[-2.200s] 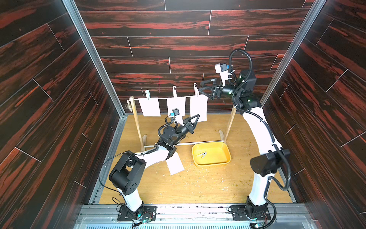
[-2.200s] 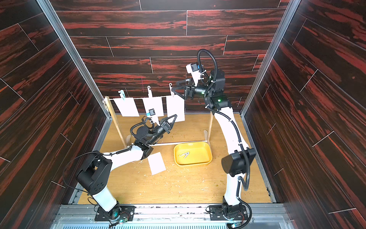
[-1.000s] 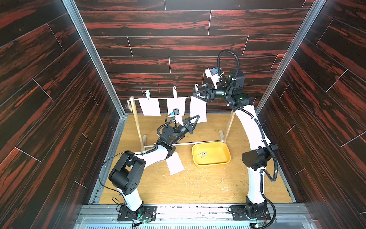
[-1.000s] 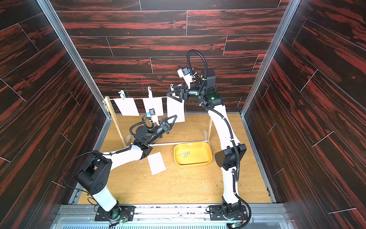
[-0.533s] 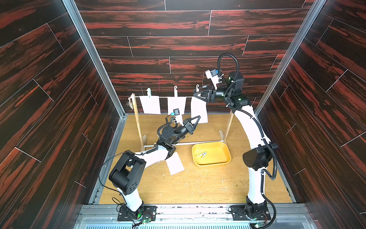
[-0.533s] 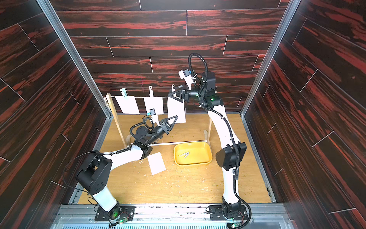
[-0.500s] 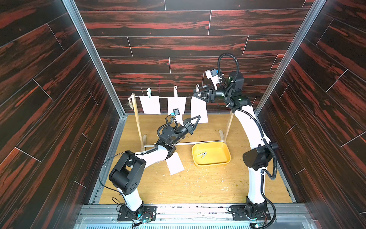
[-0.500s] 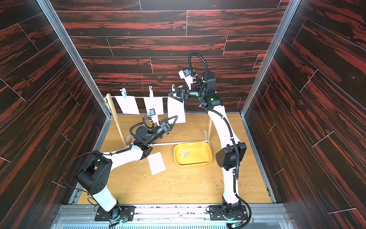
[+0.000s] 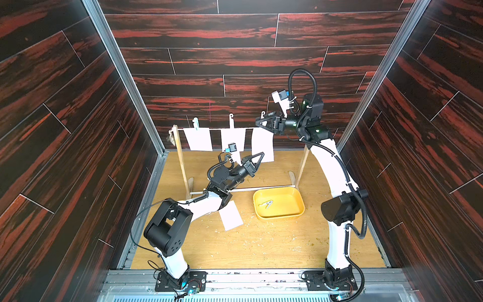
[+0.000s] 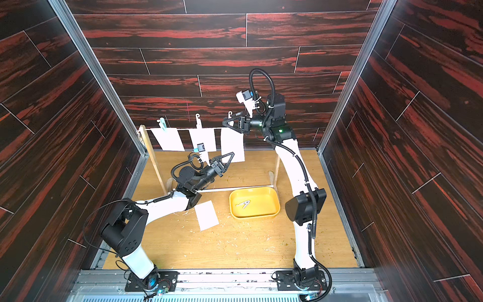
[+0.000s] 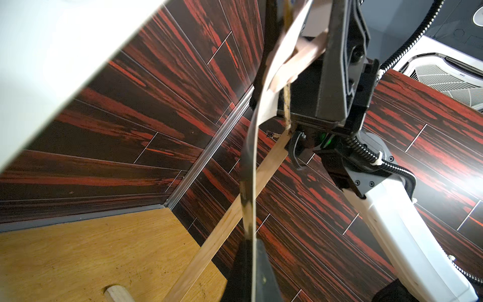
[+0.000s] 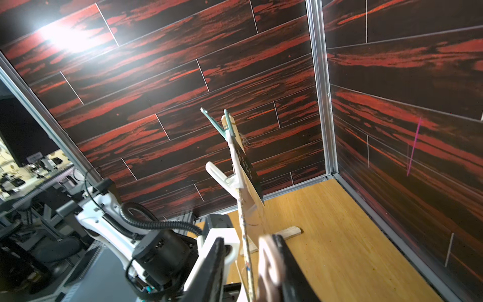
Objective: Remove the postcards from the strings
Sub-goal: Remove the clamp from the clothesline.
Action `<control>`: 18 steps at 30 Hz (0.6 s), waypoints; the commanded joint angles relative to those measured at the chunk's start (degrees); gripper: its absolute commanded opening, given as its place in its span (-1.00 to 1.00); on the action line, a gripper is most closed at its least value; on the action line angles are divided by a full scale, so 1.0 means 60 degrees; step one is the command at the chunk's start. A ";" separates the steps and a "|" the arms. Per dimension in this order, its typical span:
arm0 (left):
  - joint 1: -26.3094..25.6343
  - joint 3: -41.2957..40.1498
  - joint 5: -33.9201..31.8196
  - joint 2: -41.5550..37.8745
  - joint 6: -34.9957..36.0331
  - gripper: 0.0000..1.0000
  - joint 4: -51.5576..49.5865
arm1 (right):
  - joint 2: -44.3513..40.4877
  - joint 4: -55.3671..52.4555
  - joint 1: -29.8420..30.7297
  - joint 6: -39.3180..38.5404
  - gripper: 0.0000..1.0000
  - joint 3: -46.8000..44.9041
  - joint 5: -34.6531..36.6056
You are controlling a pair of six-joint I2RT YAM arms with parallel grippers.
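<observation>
In both top views a pale wooden upright (image 9: 180,157) stands at the left of the tan table (image 9: 261,243), and the string (image 9: 215,129) runs from its frayed knot rightward to a second upright (image 9: 303,167). The left postcard (image 9: 197,140) hangs under a teal clothespin (image 9: 195,123), and the middle postcard (image 9: 232,138) hangs under a white clothespin (image 9: 231,120). Below them the left gripper (image 9: 261,154) reaches up from the lower left, its jaws pressed together on the lower corner of the right postcard (image 9: 262,146). The left wrist view shows that card's thin edge (image 11: 249,183) rising out from between the dark fingers (image 11: 264,272). A loose postcard (image 9: 231,215) lies flat on the table just beside the left arm. At the upper right the right gripper (image 9: 258,123) is level with the string, its jaws standing narrowly apart around the pale clothespin (image 9: 263,115) that pins the right postcard. In the right wrist view that clothespin (image 12: 269,261) is blurred against one finger with the string beside it, and I cannot tell whether it is being squeezed. Farther along the string in that view, a card face (image 12: 245,162) shows dark with pale marks too small to read. To the right of the loose postcard sits a yellow tray (image 9: 278,215) with one clothespin (image 9: 266,204) lying inside it.
</observation>
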 commanded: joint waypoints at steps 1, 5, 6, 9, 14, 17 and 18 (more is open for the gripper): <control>0.0046 0.0174 0.0032 -0.0050 -0.0136 -1.00 0.0772 | -0.0520 -0.0819 0.0094 -0.0251 -0.44 0.0213 -0.0051; 0.0040 0.0160 0.0029 -0.0009 -0.0166 -1.00 0.0792 | -0.0535 -0.1031 0.0092 -0.0382 -0.49 0.0317 0.0109; 0.0038 0.0149 0.0027 0.0005 -0.0177 -1.00 0.0784 | -0.0535 -0.1130 0.0094 -0.0437 -0.54 0.0376 0.0168; 0.0039 0.0102 0.0049 -0.0020 -0.0157 -1.00 0.0771 | -0.0550 -0.1317 0.0103 -0.0586 -0.62 0.0479 0.0311; 0.0036 -0.0008 0.0092 -0.0053 -0.0148 -1.00 0.0740 | -0.0564 -0.1668 0.0092 -0.0818 -0.67 0.0782 0.0619; 0.0036 -0.0140 0.0095 -0.0053 -0.0162 -1.00 0.0759 | -0.0634 -0.1686 0.0082 -0.0854 -0.66 0.0867 0.0736; 0.0031 -0.0224 0.0105 -0.0067 -0.0162 -1.00 0.0773 | -0.0659 -0.1709 0.0078 -0.0885 -0.66 0.0902 0.0774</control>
